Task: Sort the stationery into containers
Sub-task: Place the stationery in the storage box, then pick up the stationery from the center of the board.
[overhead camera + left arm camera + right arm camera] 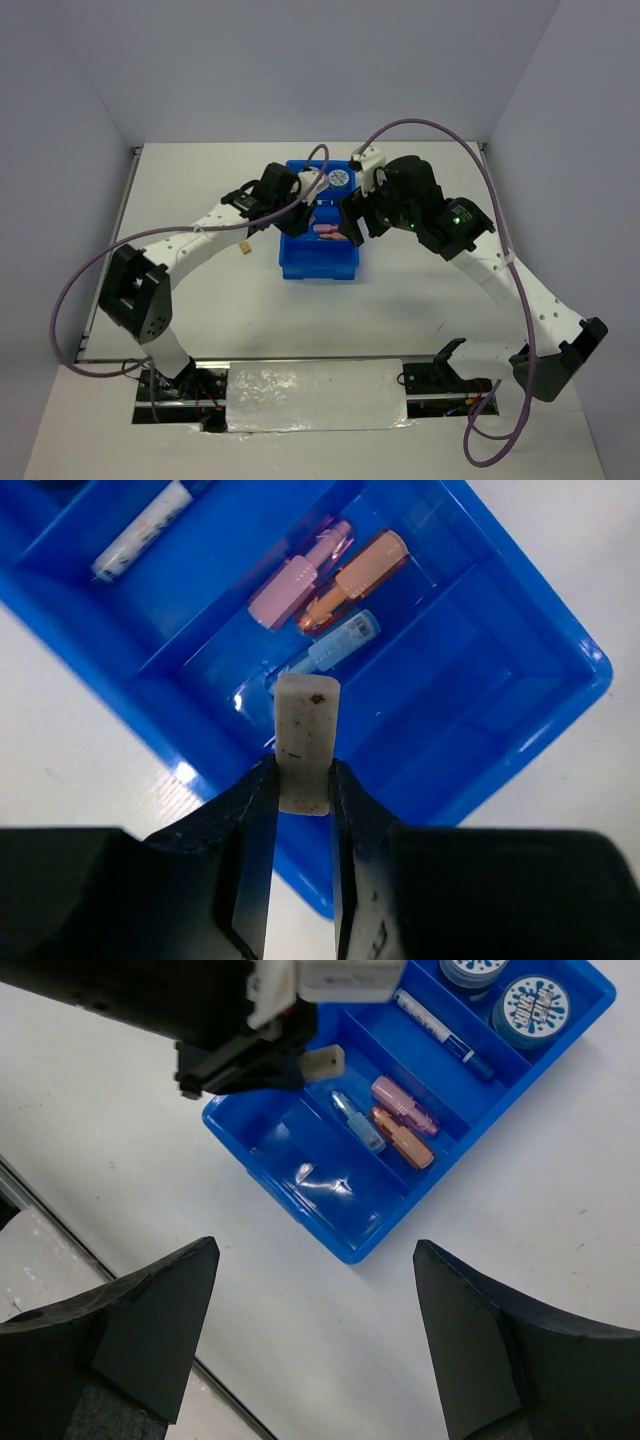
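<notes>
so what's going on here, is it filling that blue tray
The left claw is shut on a small tan bar and holds it above the blue tray. A pink bar, an orange bar and a light-blue bar lie together in one compartment, a white pen in the next, and two round rolls in another. The right claw hovers open near the tray, holding nothing. Another small tan piece lies on the table.

1. My top view looks down from high, near side of the blue tray (318, 264), far off.
2. My left wrist view hangs close over that tray.
3. My right wrist view sits higher; all share it.
</notes>
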